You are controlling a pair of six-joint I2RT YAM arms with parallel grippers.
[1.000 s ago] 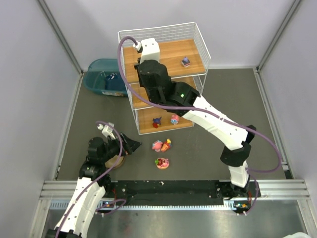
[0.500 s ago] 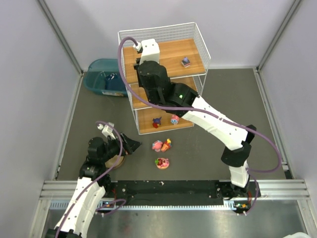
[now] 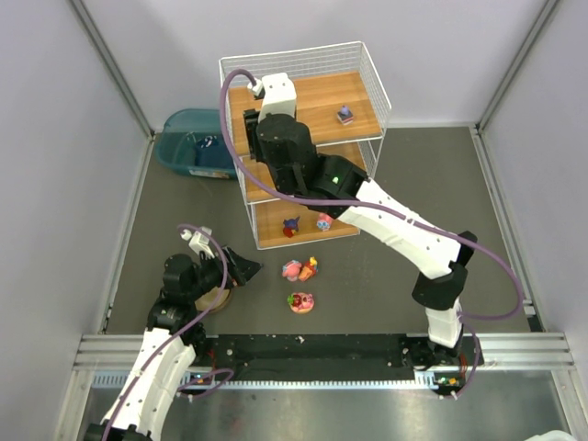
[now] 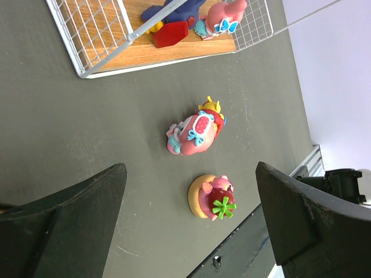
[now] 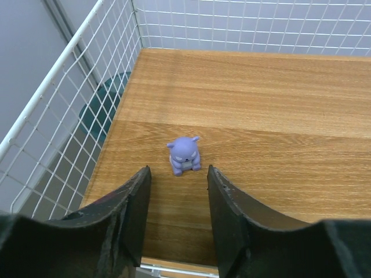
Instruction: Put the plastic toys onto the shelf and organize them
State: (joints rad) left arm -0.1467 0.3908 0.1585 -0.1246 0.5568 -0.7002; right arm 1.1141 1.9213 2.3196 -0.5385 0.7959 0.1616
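Note:
The shelf (image 3: 312, 92) stands at the back centre. My right gripper (image 5: 178, 171) is open over the left end of its top board. A small purple toy (image 5: 184, 155) stands free on the wood just beyond the fingertips. Another toy (image 3: 344, 114) sits at the right of the top board. Two toys (image 3: 291, 225) (image 3: 324, 220) stand on the bottom board. On the table lie a pink and yellow figure (image 4: 194, 130) and a flower-topped disc (image 4: 213, 197). My left gripper (image 4: 190, 168) hangs open to the left of them, holding nothing.
A teal bin (image 3: 188, 142) sits left of the shelf, visible through the white mesh (image 5: 69, 116). A tan bowl (image 3: 213, 299) lies under my left arm. The black rail (image 3: 312, 347) runs along the near table edge.
My right gripper's jaws have parted and the purple toy now stands free on the top board. The left arm has not moved.

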